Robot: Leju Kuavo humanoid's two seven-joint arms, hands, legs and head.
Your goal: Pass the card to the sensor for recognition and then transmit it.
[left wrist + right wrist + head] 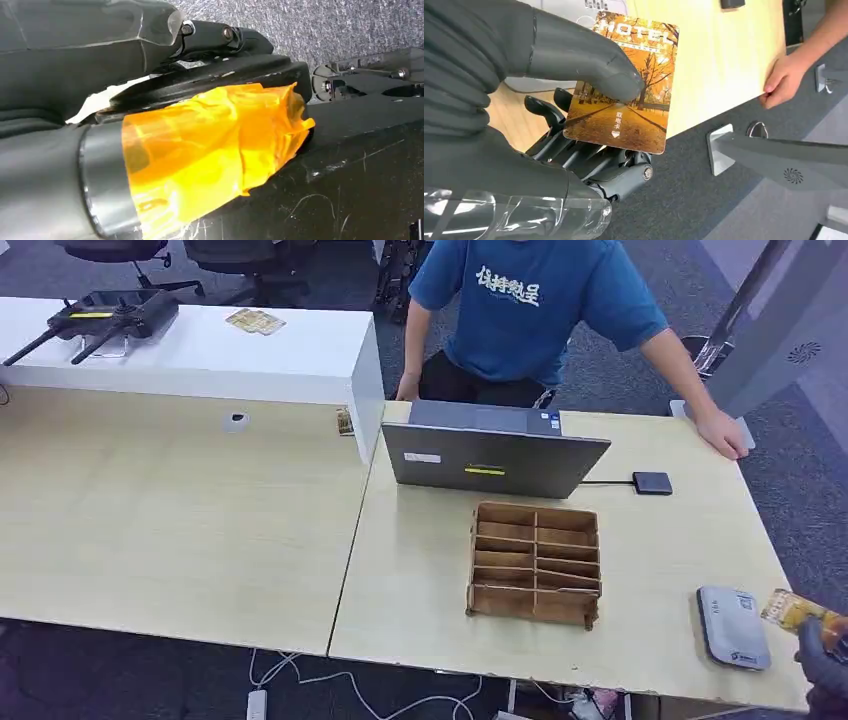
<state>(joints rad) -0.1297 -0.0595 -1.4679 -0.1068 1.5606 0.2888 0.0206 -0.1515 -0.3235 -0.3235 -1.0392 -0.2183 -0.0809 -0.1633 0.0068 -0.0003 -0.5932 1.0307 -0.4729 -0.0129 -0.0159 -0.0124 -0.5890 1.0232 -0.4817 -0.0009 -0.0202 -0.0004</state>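
The fingers (pixel 574 150) of the right hand (pixel 549 100) lay under a hotel card (pixel 626 85) while the thick thumb pressed down on its face, so the card was pinched flat between them. The card bore an autumn avenue in orange and the word HOTEL along one end. In the head view the right hand (pixel 825 660) stood at the near right corner of the light wooden table (pixel 420 570), with the card (pixel 795 610) just beside the grey card sensor (pixel 733 627), on the side away from the wooden rack; I could not tell whether card and sensor touched.

The sensor lay flat on the table, well apart from the wooden compartment rack (pixel 536 563), which stood nearer the middle. Beyond the rack a grey laptop (pixel 493 452) sat with its lid up and its back to the robot, and a small dark adapter (pixel 652 483) lay beside the laptop, joined to it by a cable. Behind the laptop a person in a blue shirt (pixel 530 305) leaned over the far edge, one hand (pixel 722 432) resting on the table's far right corner.

The left hand (pixel 150 100) showed a thick grey thumb wrapped in orange tape (pixel 210 150); whether its fingers were spread or curled I could not tell.
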